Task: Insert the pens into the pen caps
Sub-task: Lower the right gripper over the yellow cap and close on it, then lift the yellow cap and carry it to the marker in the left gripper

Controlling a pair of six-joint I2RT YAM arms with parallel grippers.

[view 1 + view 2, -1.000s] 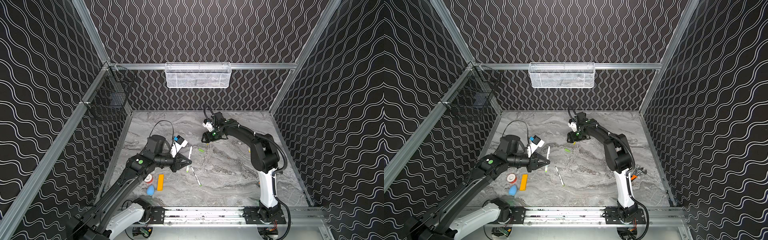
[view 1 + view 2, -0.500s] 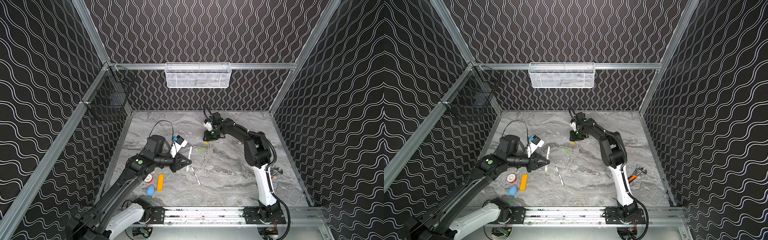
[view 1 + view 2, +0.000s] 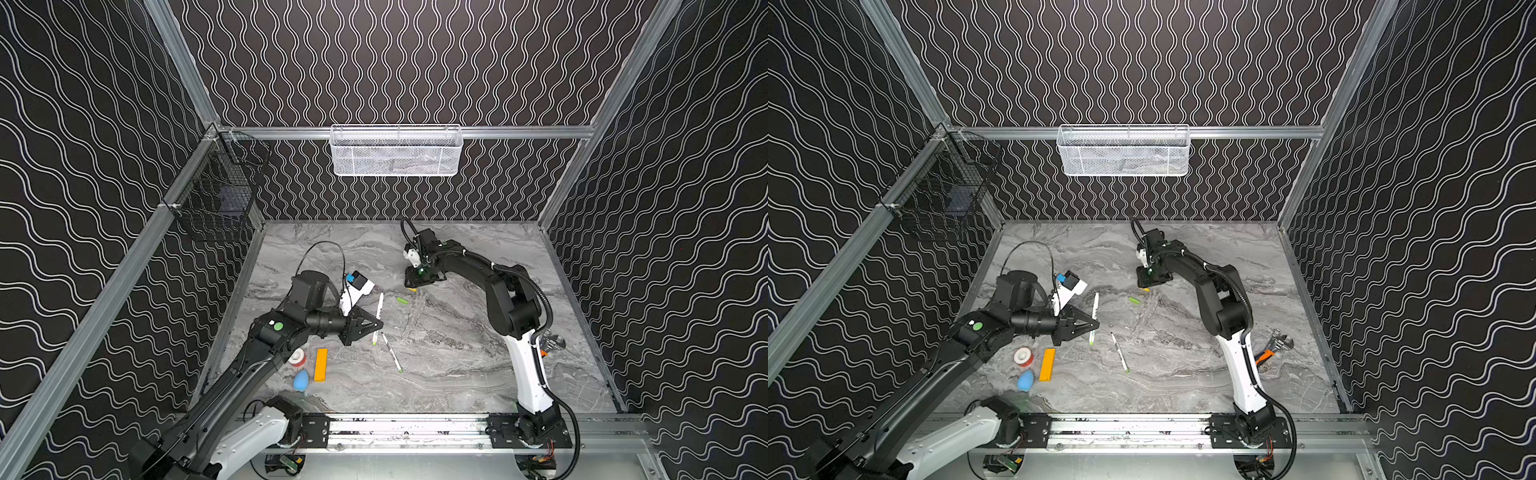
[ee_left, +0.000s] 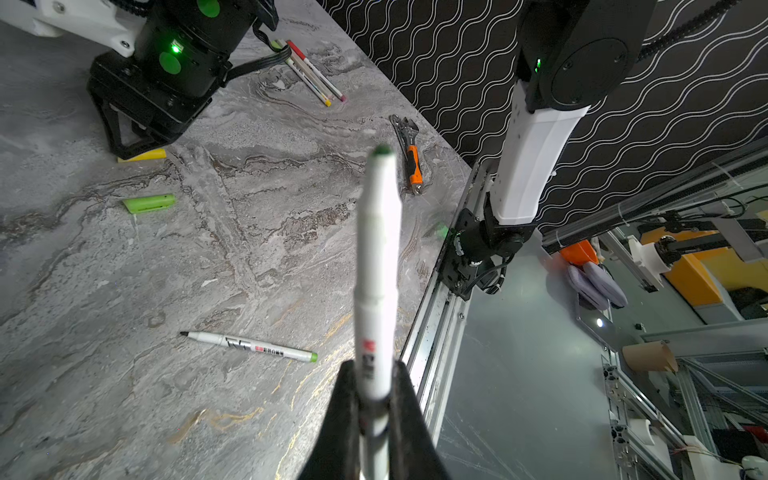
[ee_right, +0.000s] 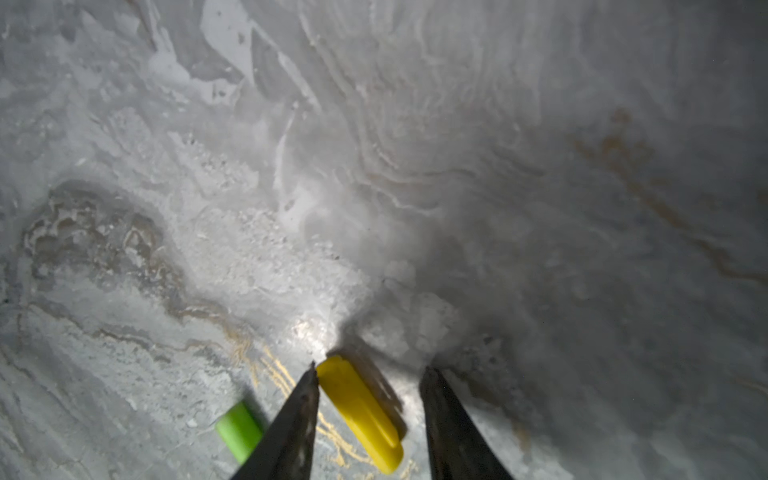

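Held pen (image 4: 376,266) is uncapped, with its dark green nib bare. The left gripper (image 4: 374,370) is clamped on the white barrel and carries it clear of the table (image 4: 104,270), left of centre in both top views.

Only one pen plainly wears a cap, so I judge the task barely begun. One pen is in hand and no loose cap is secured.

The right gripper (image 5: 370,368) is down at the table surface, farther back. Its jaws are apart and straddle the yellow cap (image 5: 359,415), which lies flat. One fingertip is at the cap's edge and the other stands clear of it, so I read nothing as gripped.

The green cap (image 4: 149,203) lies loose just beside the yellow cap, between the two grippers. Going by colour, I take it as the likelier partner for the held pen.

A second pen (image 4: 249,345) lies on the table near the held pen, its dark nib exposed and its far end green.

Three further pens (image 4: 311,75) lie together beyond the right gripper, near the wall. Their yellow and red ends show, and one wears a red cap, but the other two are partly hidden behind the arm at their far ends, so I cannot tell whether those are bare.

At least two pens remain to be capped. Only two loose caps are in view, and neither is red.
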